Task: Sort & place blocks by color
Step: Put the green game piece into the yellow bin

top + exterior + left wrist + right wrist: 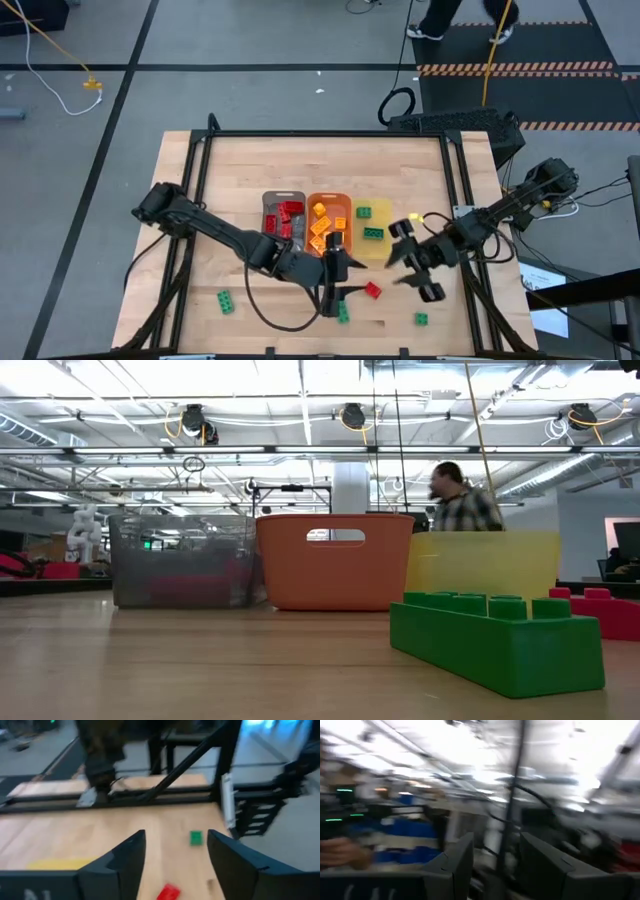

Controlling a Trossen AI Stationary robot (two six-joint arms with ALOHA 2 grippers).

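Three trays stand side by side mid-table: grey tray (pixel 270 198) with red blocks (pixel 289 210), orange tray (pixel 332 198) with orange blocks (pixel 321 231), yellow tray (pixel 380 212) with green blocks (pixel 372 232). Loose on the near table: a red block (pixel 372 290) and green blocks (pixel 227 301) left, centre and right. Left gripper (pixel 340 274), spread wide and empty, hangs beside the red block; right gripper (pixel 417 262), partly open and empty, is near the yellow tray; no legible writing.

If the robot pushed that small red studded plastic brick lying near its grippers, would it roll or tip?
The small red studded plastic brick would probably slide, not roll: it looks boxy and lies low on the smooth wooden table. It seems rigid and light, so a nudge from the open left gripper might send it skidding.
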